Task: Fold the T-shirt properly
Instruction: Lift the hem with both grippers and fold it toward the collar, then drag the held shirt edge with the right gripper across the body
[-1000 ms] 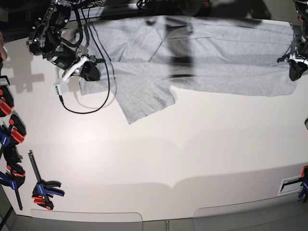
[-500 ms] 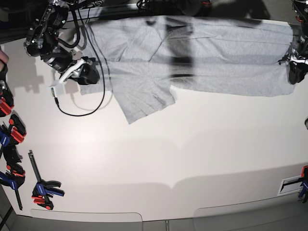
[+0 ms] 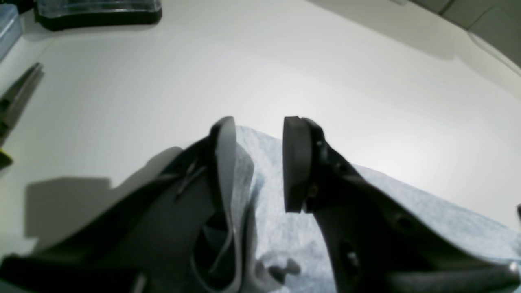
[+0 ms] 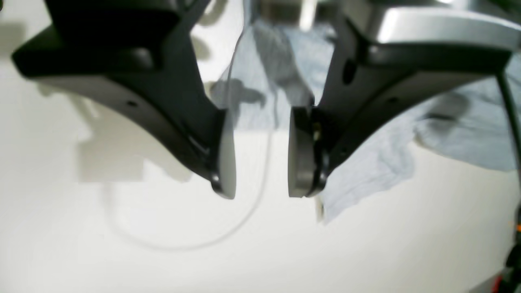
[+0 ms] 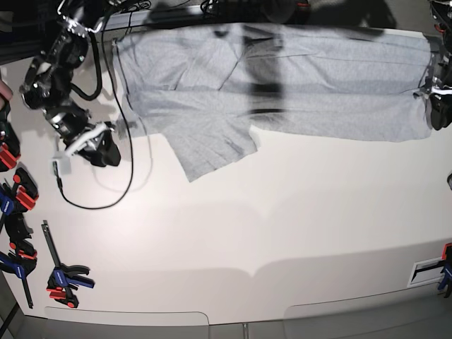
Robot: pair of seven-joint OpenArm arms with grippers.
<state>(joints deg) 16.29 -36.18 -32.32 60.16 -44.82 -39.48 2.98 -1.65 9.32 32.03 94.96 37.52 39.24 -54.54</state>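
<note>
I see the T-shirt (image 5: 282, 85) spread flat along the far edge of the table (image 5: 282, 233), plain grey side up, with one sleeve flap jutting toward the table's middle. My right gripper (image 5: 106, 150) hangs over bare table just off the shirt's end, clear of the cloth; in its wrist view the jaws stand apart with nothing between them, the shirt's edge behind their upper part, white table and a thin cable's shadow looping below. My left gripper (image 5: 441, 111) sits at the shirt's opposite end, right at the frame's edge. Its wrist view shows the jaws parted, the shirt's corner (image 3: 268, 195) lying between and under them, cloth resting against the inside of one finger (image 3: 226, 162) but not pinched. Clamps (image 5: 65, 277) lie along the table's side near my right arm.
</note>
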